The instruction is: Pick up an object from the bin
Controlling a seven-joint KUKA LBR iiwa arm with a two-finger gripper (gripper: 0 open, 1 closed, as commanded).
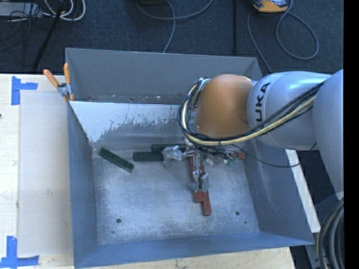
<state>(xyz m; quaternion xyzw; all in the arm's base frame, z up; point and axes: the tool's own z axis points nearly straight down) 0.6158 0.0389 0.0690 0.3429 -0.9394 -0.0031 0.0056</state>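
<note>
- Grey metal bin (pixel 157 88): open-topped, with sloping walls and a scuffed, pale floor. Most of the floor is bare.
- Arm (pixel 291 111): comes in over the bin's right wall. Its wrist sits above the right half of the floor.
- Orange cover (pixel 224 105): a rounded dome on the wrist with looped cables (pixel 188 122) beside it. It blocks the view of the rear right part of the floor.
- Gripper (pixel 197 181): points down from under the cover, low over the floor right of centre. Whether it is released or clenched cannot be told, and no object is seen in its grasp.
- Dark green bar (pixel 116 160): lies flat and tilted at the left rear of the floor, well apart from the gripper.
- Second dark green bar (pixel 147 156): lies flat just right of the first and near the wrist's left side. Another dark piece (pixel 161 148) lies just behind it, partly hidden by the wrist fittings.
- Red-brown bar (pixel 204 202): short and narrow, lying flat right of centre with its long axis towards the near wall. Its upper end is directly beneath the gripper's tip, but contact cannot be confirmed. A second red-brown bar lies against it, and the gripper's fingers are over them.
</note>
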